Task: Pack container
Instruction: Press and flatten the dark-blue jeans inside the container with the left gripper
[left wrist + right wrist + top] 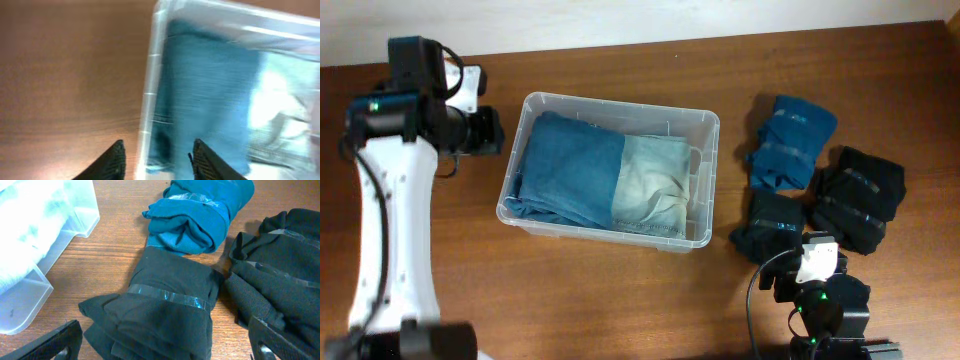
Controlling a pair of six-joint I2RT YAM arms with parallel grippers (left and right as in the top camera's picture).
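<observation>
The clear plastic container (620, 103) stands mid-table. It holds a folded blue cloth (565, 165) and a pale green cloth (655, 180). My left gripper (492, 130) is just left of the container. In the blurred left wrist view it (157, 162) is open and empty, with its fingers on either side of the container's rim (149, 85). My right gripper (807, 255) is at the front right. In the right wrist view it (167, 347) is open, with its fingers wide on either side of a taped dark cloth bundle (170, 305).
A taped blue cloth bundle (790, 140) and a black bundle (860, 195) lie right of the container, with the dark bundle (770, 225) in front of them. The container's corner (50, 225) shows at the left of the right wrist view.
</observation>
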